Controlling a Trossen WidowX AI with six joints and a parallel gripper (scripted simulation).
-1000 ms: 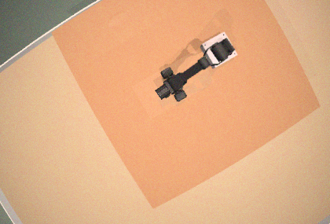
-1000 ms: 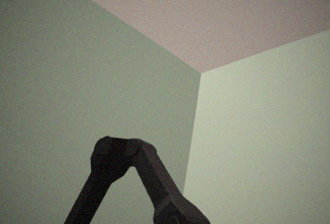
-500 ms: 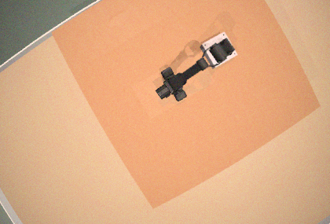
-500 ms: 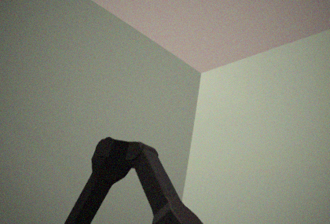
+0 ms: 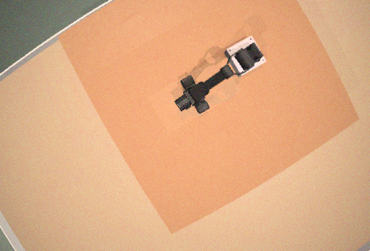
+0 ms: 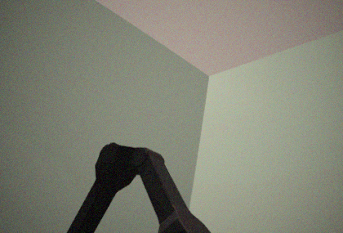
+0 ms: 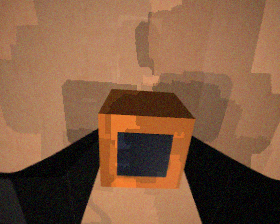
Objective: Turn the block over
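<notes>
Orange block (image 7: 146,145): fills the near middle of the wrist view, dark blue marked square facing the camera, brown face on top.
Pincer (image 7: 143,175): clamped on the block, one dark finger (image 7: 51,175) pressed to each side.
Desk (image 5: 132,158): orange mat beneath, shadowed behind the block.
Arm (image 5: 211,83): from above, stretches from its white base (image 5: 240,47), hiding the block.
</notes>
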